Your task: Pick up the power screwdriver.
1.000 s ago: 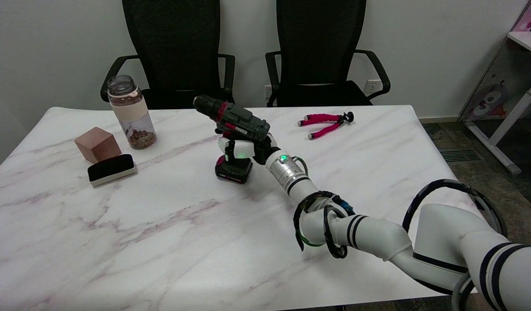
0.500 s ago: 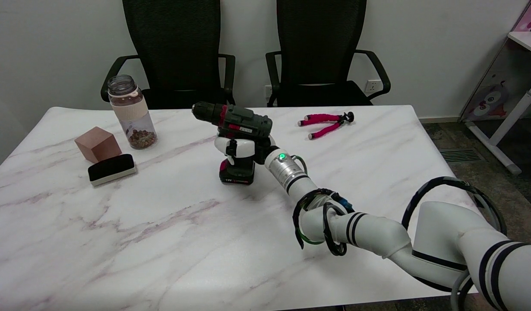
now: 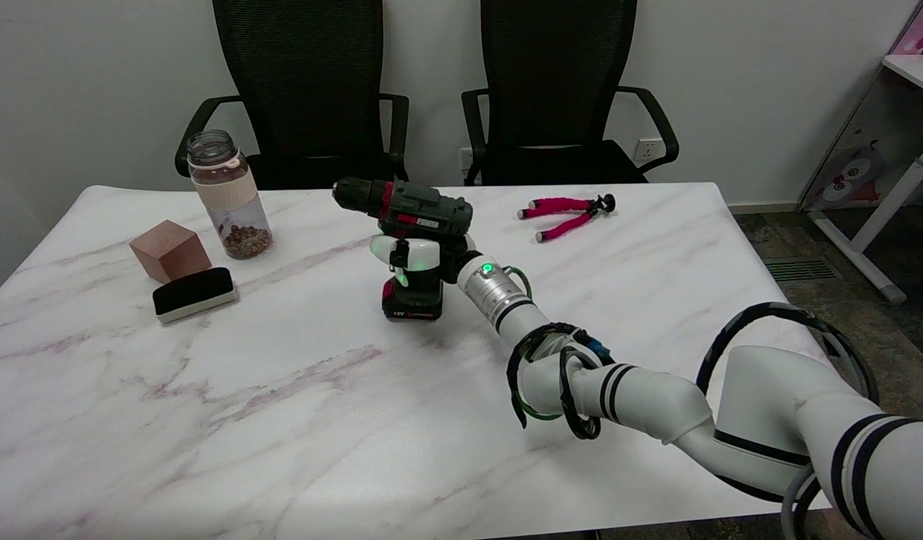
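The power screwdriver (image 3: 409, 208) is dark green and black with red trim, upright near the middle of the marble table (image 3: 281, 420), its chuck pointing left. Its battery base (image 3: 412, 301) looks to be at or just above the tabletop; contact cannot be told. My right hand (image 3: 420, 259) wraps around the handle below the motor body, fingers closed on it. The handle itself is hidden by the hand. My right arm reaches in from the lower right.
A clear jar (image 3: 227, 195) with brown bits stands at the back left, beside a brown cube (image 3: 169, 250) and a black-and-white eraser block (image 3: 193, 293). A pink-legged mini tripod (image 3: 565, 214) lies at the back right. Two black chairs (image 3: 311, 90) stand behind the table.
The screwdriver has gone from tilted to upright in my hand, and its battery base has shifted slightly right. My hand has stayed closed on the handle.
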Controlling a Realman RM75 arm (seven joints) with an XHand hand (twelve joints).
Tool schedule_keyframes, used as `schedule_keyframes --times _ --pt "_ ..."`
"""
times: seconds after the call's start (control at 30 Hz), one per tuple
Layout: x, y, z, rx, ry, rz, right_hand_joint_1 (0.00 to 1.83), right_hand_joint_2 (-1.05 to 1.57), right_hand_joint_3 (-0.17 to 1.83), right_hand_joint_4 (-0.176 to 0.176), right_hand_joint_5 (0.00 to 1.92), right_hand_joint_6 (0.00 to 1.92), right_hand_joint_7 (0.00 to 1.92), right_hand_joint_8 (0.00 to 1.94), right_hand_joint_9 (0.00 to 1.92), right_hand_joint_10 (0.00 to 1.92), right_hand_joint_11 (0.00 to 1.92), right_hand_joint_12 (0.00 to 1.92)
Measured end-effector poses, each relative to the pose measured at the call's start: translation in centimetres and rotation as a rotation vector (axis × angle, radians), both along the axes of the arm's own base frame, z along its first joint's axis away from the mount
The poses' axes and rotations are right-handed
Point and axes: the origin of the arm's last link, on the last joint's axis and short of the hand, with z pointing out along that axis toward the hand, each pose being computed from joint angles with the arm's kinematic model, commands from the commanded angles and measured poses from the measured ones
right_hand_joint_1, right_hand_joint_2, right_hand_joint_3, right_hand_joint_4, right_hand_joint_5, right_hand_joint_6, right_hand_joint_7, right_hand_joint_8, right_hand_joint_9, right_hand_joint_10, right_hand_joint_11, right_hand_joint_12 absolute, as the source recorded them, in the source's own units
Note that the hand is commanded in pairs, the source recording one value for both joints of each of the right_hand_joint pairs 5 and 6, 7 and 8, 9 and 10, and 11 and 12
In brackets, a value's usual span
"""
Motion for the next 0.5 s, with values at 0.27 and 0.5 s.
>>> schedule_keyframes --times 0.27,0.5 --pt "0.18 -0.16 -0.12 0.004 0.003 0.0 1.02 0.4 1.13 0.176 1.92 1.92 1.92 1.92 1.81 1.81 1.88 1.88" --pt "0.64 -0.32 -0.47 0.013 -0.001 0.01 1.0 0.6 0.97 0.176 1.92 1.92 1.92 1.92 1.91 1.91 1.92 1.92"
